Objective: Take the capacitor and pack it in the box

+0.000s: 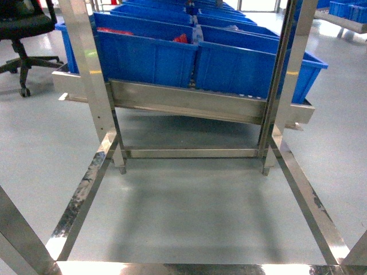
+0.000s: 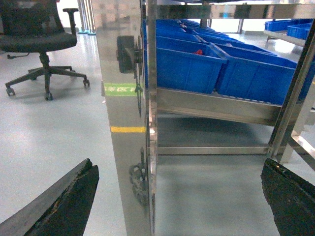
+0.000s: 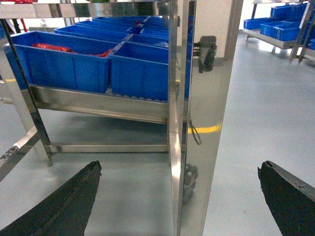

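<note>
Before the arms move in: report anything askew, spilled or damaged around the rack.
Nothing stands out. The blue bins sit in orderly rows on the steel rack, the floor shows no spill, and both grippers are open and empty.

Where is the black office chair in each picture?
Head view: the black office chair sits in the top left corner, on the grey floor, left of the blue bins.
Left wrist view: the chair is at upper left, left of the shiny steel post.
Right wrist view: the chair is not in it.
Shared landmark: the row of blue bins on the steel rack shows in all three views.
</note>
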You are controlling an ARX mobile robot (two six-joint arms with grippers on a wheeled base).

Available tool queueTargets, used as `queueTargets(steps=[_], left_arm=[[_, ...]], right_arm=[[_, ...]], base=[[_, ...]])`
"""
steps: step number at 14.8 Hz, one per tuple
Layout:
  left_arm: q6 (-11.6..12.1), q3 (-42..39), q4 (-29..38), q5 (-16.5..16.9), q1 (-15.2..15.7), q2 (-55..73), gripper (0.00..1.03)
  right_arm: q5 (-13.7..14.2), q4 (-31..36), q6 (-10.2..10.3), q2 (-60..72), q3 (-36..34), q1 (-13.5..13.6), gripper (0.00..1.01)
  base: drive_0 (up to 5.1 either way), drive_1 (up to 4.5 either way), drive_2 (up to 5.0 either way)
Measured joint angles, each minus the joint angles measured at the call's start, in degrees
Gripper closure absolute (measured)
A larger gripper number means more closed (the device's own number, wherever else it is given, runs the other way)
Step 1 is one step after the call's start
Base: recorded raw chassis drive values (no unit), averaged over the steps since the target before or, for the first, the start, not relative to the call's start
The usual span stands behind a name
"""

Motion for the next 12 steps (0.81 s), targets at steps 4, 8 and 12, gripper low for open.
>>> queueTargets(steps=[4,8,12], left_arm=[[-0.02,0.0,0.04,-0.07,0.0,0.0,0.05],[0.0,0.0,0.09,-0.11,0.0,0.0,0.05],[0.0,0.0,0.11,-0.02,0.0,0.0,0.05]], right_arm=[[-0.09,0.0,-0.02,0.0,0.0,0.0,0.03],[0.0,0.0,0.0,0.0,0.0,0.0,0.03],[-0.02,0.02,-0.02,0.0,0.0,0.0,0.03]], base=[[0.0,0.0,0.0],[0.0,0.0,0.0],[0.0,0.0,0.0]])
